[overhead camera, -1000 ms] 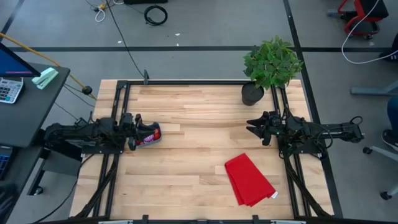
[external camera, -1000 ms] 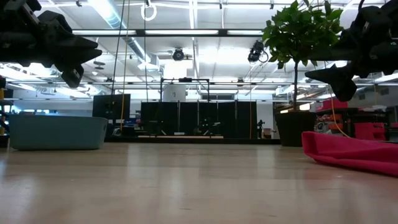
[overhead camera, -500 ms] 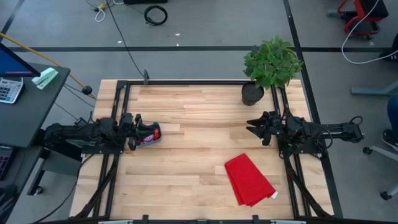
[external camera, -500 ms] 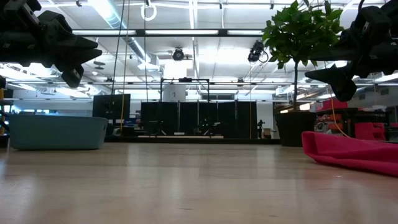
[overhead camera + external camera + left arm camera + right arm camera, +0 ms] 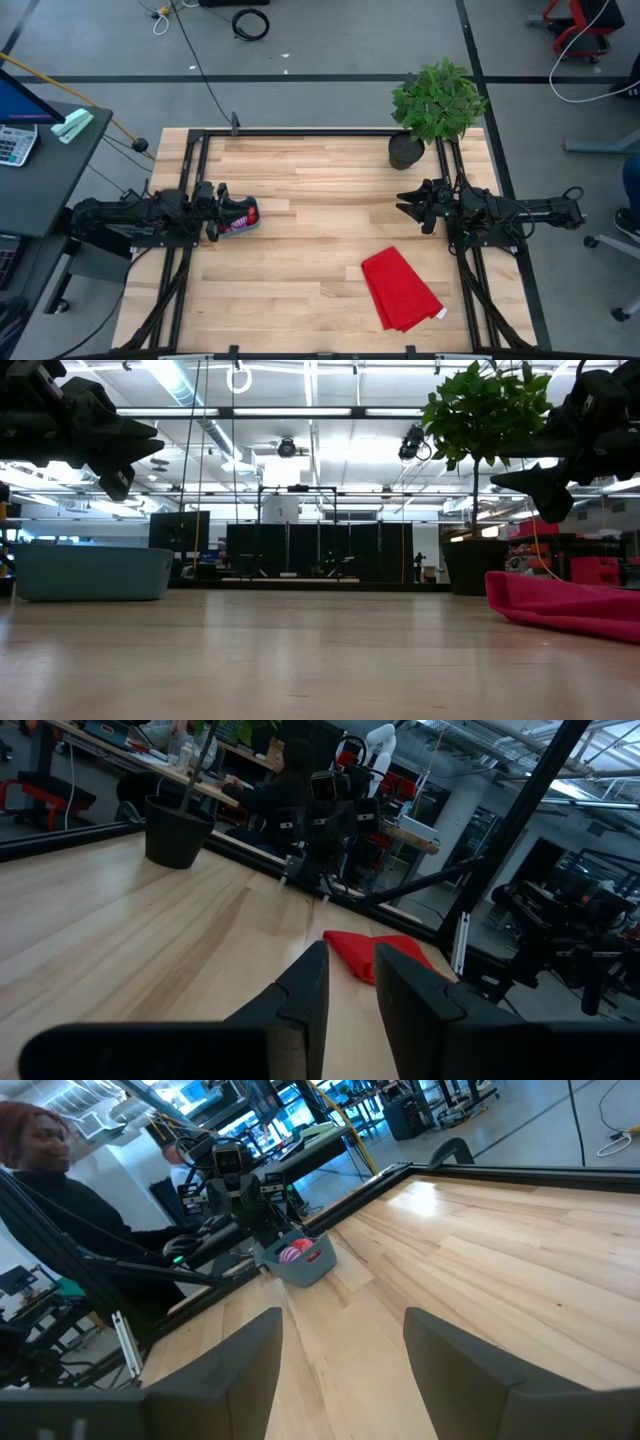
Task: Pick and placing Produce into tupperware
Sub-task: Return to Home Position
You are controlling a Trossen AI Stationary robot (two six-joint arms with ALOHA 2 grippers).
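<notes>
The teal tupperware [image 5: 240,217] sits flat on the table near its left edge, with red and pink produce [image 5: 297,1250] inside; it also shows in the low view [image 5: 90,572]. My left gripper [image 5: 216,211] hovers just above and left of the tupperware, fingers a little apart and empty [image 5: 350,965]. My right gripper [image 5: 408,206] hangs open and empty above the table's right half [image 5: 340,1340], pointing toward the tupperware. In the low view, both grippers [image 5: 125,460] [image 5: 540,478] are well off the table.
A folded red cloth [image 5: 400,288] lies on the near right part of the table. A black plant pot [image 5: 405,150] with a leafy plant stands at the far right corner. A black frame [image 5: 300,131] rims the table. Bare wood fills the middle. A person [image 5: 40,1150] sits beyond the left side.
</notes>
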